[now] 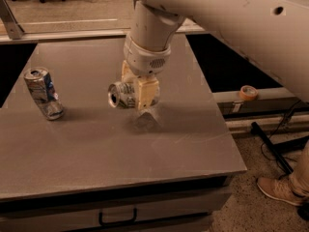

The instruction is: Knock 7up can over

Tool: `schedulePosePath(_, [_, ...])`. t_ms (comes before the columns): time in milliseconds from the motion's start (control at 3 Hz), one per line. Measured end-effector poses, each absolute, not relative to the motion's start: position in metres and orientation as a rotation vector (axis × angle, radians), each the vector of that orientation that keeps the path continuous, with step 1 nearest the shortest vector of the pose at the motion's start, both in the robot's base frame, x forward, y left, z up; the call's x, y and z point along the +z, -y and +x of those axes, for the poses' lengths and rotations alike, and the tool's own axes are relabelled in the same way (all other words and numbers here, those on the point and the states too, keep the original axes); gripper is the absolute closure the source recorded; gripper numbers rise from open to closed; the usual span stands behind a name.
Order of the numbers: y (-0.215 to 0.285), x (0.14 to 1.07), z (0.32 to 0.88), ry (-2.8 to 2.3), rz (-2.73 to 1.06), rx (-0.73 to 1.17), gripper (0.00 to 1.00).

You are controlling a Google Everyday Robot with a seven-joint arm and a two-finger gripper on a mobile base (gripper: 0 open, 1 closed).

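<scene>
The claw [141, 99] grips the 7up can [119, 94] sideways, just above the middle of the grey worktop [96, 149]. A dented silver-and-blue can [43, 93] stands tilted, well apart at the left.

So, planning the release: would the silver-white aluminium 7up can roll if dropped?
Likely: the silver-white aluminium 7up can lies sideways in the gripper above the grey table, so its round side could roll. Opened top suggests empty, so probably light.

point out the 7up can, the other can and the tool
7up can [120, 95], camera view, side wall near its open end
blue and red can [43, 93], camera view, mid-body
tool [137, 99], camera view, between its fingertips, gripping the 7up can
</scene>
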State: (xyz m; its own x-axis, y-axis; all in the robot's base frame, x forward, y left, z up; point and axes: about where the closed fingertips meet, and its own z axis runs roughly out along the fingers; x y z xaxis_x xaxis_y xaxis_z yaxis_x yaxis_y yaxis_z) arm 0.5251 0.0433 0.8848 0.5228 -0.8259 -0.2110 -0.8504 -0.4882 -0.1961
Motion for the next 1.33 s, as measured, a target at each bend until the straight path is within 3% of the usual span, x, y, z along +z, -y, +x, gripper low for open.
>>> schedulePosePath(1000, [-0.049,0.854,0.516,-1.475,-2.545,0.102,0.16])
schedulePosePath(1333, [-0.048,0.853,0.515,-1.5,-2.525,0.124,0.0])
